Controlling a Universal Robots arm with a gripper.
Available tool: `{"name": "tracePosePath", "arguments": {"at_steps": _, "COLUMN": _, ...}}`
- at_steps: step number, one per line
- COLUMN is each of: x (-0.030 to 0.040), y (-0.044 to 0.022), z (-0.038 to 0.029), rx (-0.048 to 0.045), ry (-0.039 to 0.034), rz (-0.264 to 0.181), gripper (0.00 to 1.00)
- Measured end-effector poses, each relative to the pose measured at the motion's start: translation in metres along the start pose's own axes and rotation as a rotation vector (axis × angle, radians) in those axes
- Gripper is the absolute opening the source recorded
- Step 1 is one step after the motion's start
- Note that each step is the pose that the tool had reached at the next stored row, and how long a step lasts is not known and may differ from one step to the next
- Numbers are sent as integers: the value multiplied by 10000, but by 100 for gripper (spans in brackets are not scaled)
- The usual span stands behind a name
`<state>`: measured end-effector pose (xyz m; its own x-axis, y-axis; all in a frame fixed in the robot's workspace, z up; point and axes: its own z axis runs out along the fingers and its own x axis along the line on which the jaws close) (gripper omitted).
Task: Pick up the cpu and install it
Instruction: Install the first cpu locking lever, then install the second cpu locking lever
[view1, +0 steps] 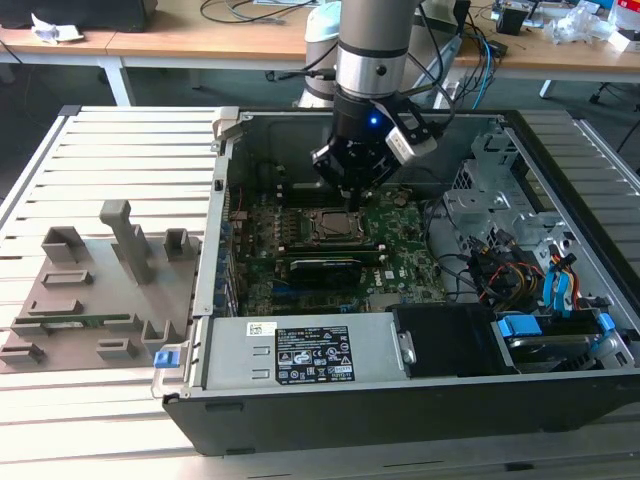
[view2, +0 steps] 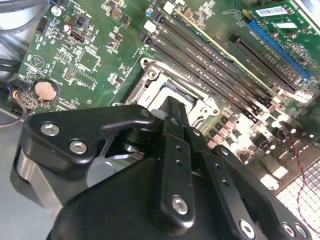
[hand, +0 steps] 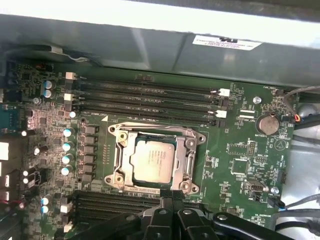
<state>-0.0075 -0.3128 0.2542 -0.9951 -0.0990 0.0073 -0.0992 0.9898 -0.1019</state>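
**Chip seated in the socket, hand just above it**

From my wrist cameras, nearest to me is the hand (hand: 172, 212), its black fingers (view2: 172, 125) drawn close together and holding nothing that I can see. Just past the fingertips lies the cpu (hand: 151, 161), one chip only, flat in the socket frame (hand: 117, 150) with its silvery top facing up. It is square, so I can call no long axis; its edges run parallel to the frame around it. The hand is apart from the chip, right at the frame's edge. In the second wrist view the fingers cover most of the socket.

Beyond the socket I count four long black memory slots (hand: 150, 100) lying side by side, and more slots on the near side of the frame, partly hidden by the hand. One round coin battery (hand: 267, 123) sits on the green board (hand: 235, 170).

In the exterior view the hand (view1: 350, 195) hangs over the socket inside the one open computer case (view1: 400, 400), which lies on a slatted desk (view1: 120, 130) beside a grey moulded tray (view1: 100, 290).
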Motion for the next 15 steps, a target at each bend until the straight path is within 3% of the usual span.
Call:
{"name": "tracePosePath", "arguments": {"at_steps": 10, "x": 0, "y": -2, "z": -1, "rx": -2, "ry": 0, "rz": 1, "gripper": 11}}
{"name": "tracePosePath", "arguments": {"at_steps": 15, "x": 7, "y": -72, "z": 7, "rx": -6, "ry": -1, "rz": 0, "gripper": 11}}
